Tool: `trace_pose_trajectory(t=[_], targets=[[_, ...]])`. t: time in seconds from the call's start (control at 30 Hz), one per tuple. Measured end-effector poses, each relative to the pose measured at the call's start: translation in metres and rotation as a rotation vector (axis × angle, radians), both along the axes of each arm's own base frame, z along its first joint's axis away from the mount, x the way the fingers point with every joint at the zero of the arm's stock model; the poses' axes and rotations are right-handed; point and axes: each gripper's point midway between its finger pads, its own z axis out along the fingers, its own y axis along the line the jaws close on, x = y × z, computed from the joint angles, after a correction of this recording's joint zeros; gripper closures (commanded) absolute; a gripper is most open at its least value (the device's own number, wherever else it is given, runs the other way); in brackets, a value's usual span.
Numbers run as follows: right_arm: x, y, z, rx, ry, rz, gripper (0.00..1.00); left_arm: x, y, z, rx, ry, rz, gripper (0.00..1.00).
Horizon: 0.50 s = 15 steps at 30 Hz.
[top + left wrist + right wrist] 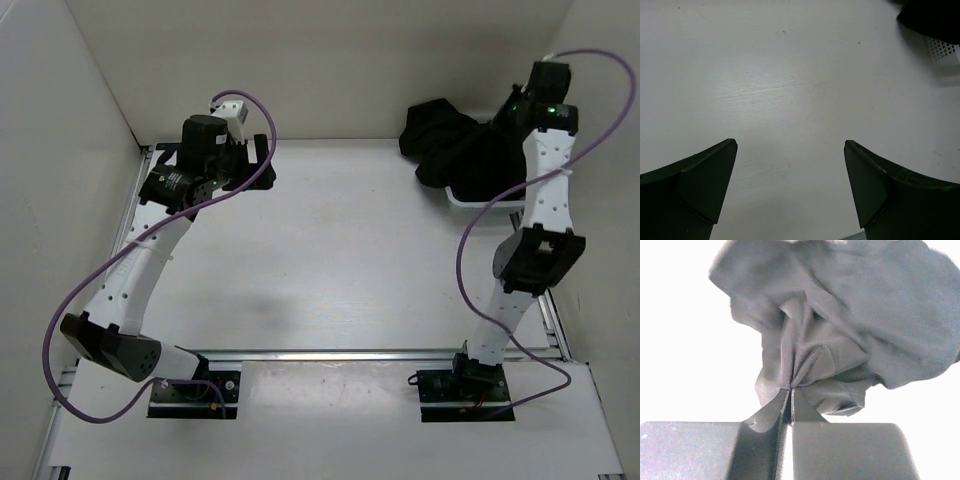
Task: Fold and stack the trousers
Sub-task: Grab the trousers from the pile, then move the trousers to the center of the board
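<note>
With your right gripper (791, 390) clamped on the trousers (850, 330) and your left gripper (790, 142) open and empty, lift quickly clear of the basket (470, 201).

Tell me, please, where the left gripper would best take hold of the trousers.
Probably the trousers' loose left lobe, coming from the left across the table. They lie bunched in the basket, that lobe juts out leftward, and the right gripper, shut on a fold, with its arm takes up the right side. The left gripper is open.
</note>
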Motion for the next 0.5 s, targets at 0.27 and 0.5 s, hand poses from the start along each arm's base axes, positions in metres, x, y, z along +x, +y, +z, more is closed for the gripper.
trace_pose_trajectory(t=[0.27,0.5], targets=[[-0.127,0.159,0.293,-0.05,-0.716,0.38,1.0,0.004,0.019,0.004,0.041,0.014,0.112,0.0],[-0.226,0.333,0.277,0.076,-0.705,0.834,1.0,0.029,0.045,0.021,0.097,-0.002,0.24,0.0]])
